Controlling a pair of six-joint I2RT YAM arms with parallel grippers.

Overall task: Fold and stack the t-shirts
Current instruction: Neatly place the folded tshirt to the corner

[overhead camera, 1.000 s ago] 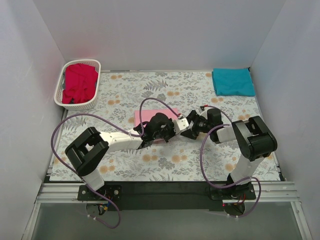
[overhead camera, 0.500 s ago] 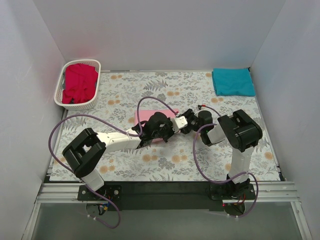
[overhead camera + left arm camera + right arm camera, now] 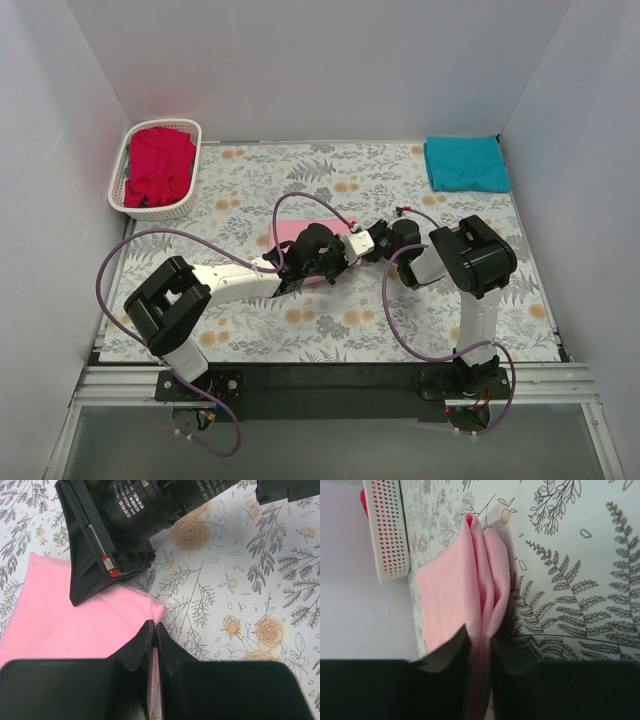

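Observation:
The light pink t-shirt (image 3: 288, 232) lies folded mid-table, largely covered by both grippers. My left gripper (image 3: 154, 626) is shut on its near corner, and pink cloth (image 3: 60, 625) shows between the black fingers (image 3: 172, 655). From the right, my right gripper (image 3: 480, 639) is shut on the stacked pink folds (image 3: 475, 575). In the top view the left gripper (image 3: 325, 262) and right gripper (image 3: 352, 250) meet at the shirt's right end. The teal t-shirt (image 3: 465, 163) lies folded at the back right. The red t-shirt (image 3: 158, 165) sits bunched in the basket.
The white lattice basket (image 3: 160, 211) stands at the back left and also shows in the right wrist view as a basket (image 3: 390, 535). White walls close in three sides. Purple cables loop over the floral mat (image 3: 330, 320) near both arms.
The right arm has drawn in to the left and its gripper has gone from open to shut on the pink shirt's folded edge. The left gripper has stayed shut in place.

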